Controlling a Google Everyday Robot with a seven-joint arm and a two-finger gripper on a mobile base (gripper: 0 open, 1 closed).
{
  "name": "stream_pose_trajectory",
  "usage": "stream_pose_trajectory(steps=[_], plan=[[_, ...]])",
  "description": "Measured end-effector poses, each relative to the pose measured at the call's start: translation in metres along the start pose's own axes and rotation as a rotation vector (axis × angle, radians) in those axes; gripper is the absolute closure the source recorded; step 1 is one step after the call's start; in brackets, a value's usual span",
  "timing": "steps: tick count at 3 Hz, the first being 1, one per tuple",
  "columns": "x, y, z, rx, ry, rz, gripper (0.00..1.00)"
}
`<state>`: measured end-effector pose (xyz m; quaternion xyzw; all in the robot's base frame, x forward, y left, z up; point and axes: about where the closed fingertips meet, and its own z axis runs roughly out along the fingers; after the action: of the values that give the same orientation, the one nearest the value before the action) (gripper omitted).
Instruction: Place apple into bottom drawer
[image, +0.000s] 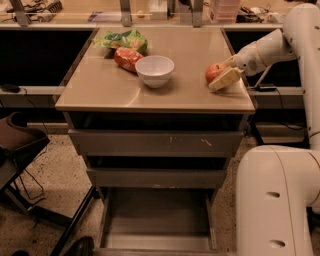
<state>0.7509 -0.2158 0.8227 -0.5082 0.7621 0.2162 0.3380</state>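
1. Gripper (220, 78): positioned at the right edge of the counter (115, 90), with the arm reaching in from the right.
2. Fingers (224, 80): closing around the apple (213, 71); 1 pale finger lies across its front right side.
3. Apple: at counter level, well right of the white bowl (155, 70).
4. Bottom drawer (157, 217): pulled open below the 2 closed upper drawers (155, 142); bare grey floor visible.
5. Red snack bag (126, 57): just left of the bowl.
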Motion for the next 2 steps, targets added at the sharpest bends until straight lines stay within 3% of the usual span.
stream_pose_trajectory(steps=[1,2], plan=[[-0.002,-0.004,-0.001,0.016,-0.006,0.004,0.65],[-0.001,0.001,-0.033,0.056,0.018,0.004,0.89]])
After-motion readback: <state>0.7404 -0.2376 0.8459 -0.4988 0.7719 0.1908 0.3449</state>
